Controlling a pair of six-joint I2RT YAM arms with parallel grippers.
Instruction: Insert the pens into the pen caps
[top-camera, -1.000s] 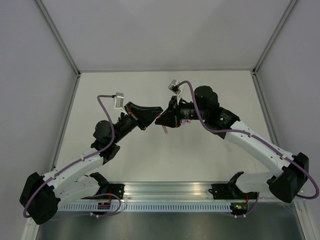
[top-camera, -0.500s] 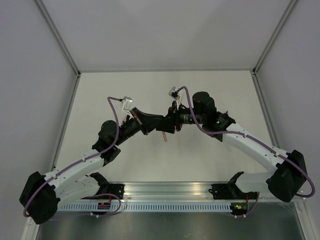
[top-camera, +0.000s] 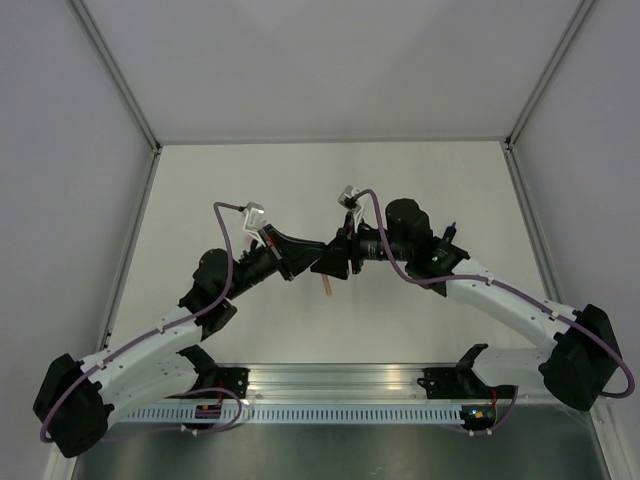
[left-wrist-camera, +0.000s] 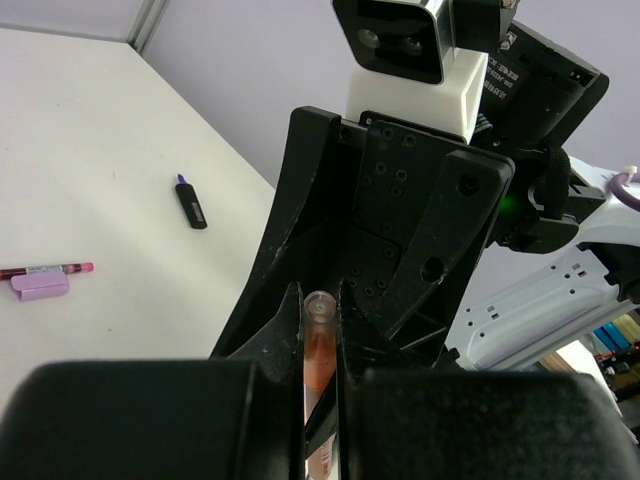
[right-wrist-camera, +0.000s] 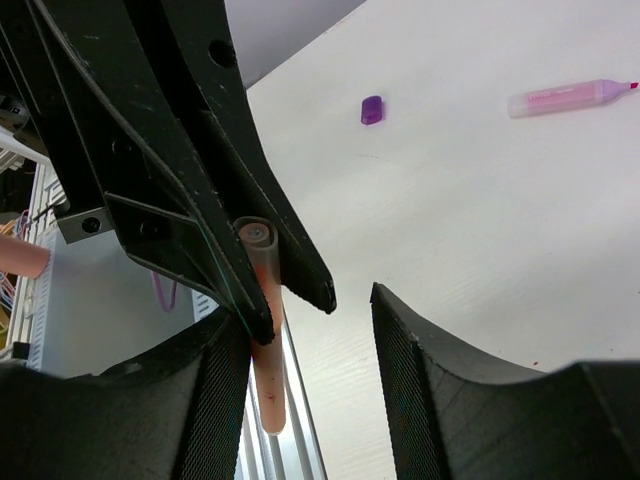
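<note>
- Jaws of the right gripper (right-wrist-camera: 312, 330) had just spread. A second earlier they stood narrow with the orange pen (right-wrist-camera: 265, 330) hanging under them. Now the two fingers were wide apart, with the pen just beside one pad and well clear of the other.
- The left gripper (left-wrist-camera: 318, 305) had sunk a little together with its partner, already nose to nose. It was clamped tight on the pen's upper part, pinching it between the fingertips, and the rest hung down below the hand.
- Judged from that, the pen had been handed over: the left gripper alone carried it, and the right gripper was free to back off.
- The pen's pale round end poked up just past the left fingertips. Whether a cap already sat on it could not be told.
- A purple cap (right-wrist-camera: 372, 109) lay on the table (right-wrist-camera: 480, 220), well beyond the right gripper's fingertips. A pink pen (right-wrist-camera: 570, 98) lay further along, its tip apparently bare.
- A black pen (left-wrist-camera: 190, 204) lay far ahead of the left gripper and off to its side, untouched.
- With those pieces loose and apart, most of the capping seemed still to do. The freed right gripper looked the likely one to fetch a cap.
</note>
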